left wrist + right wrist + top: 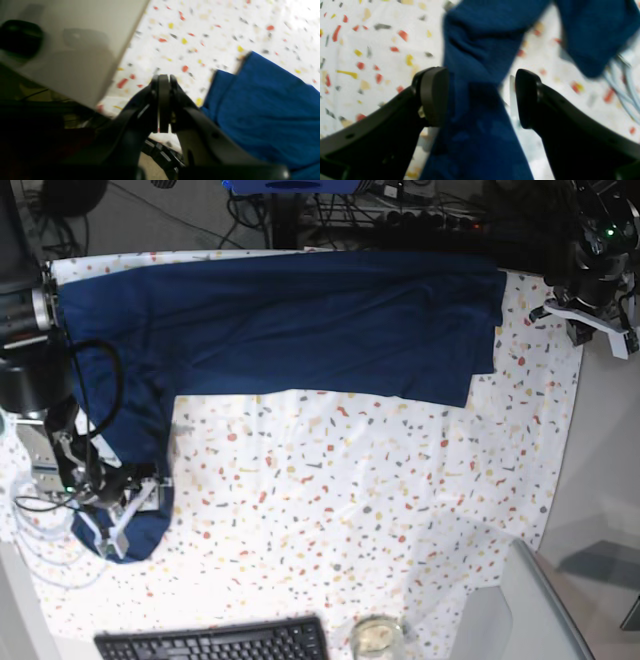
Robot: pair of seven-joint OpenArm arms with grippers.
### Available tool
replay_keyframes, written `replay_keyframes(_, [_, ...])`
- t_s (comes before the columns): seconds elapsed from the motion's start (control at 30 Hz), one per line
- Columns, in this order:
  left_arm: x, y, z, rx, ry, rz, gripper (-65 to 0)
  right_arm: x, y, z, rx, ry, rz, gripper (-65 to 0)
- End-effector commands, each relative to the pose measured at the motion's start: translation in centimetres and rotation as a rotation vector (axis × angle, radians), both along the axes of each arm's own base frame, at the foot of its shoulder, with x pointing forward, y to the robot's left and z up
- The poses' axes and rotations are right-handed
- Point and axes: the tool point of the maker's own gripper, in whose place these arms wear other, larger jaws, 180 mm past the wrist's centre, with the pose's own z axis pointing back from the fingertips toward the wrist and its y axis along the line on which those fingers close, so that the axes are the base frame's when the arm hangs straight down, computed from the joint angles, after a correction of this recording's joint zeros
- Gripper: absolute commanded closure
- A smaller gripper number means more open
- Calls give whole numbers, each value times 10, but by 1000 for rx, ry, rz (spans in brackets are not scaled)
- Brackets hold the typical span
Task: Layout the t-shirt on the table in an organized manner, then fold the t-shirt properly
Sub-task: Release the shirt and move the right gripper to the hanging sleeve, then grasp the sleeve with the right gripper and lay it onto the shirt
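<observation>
Navy t-shirt [300, 320] lengthwise across table [400, 510]; right claw [480, 97] open (left claw [163, 105] closed, empty).

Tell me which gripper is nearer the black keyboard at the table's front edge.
Right. The right gripper is over the dark navy t-shirt sleeve just above the black keyboard; the left gripper is at the far corner of the speckled table.

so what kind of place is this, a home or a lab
Most likely a lab or robotics workbench, not a home. Cables run along the far side of the table, a keyboard sits at its near edge, and a robot hand is working the t-shirt.
</observation>
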Motion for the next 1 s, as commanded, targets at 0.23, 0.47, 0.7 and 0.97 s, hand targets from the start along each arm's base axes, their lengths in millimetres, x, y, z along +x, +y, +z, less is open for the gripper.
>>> replay_keyframes(0.23, [-4,5,-8,-7,13,11,0,17,18,12,5,-49,38,-390])
replay_keyframes(0.47, [-7,6,-14,-18,25,19,0,11,8,0,13,-64,1,-308])
replay_keyframes(0.7, [-8,8,-16,-13,32,20,0,4,-2,-11,18,-75,-34,-20])
replay_keyframes(0.97, [-22,40,-2,37,20,94,0,-5,20,17,41,-126,42,-2])
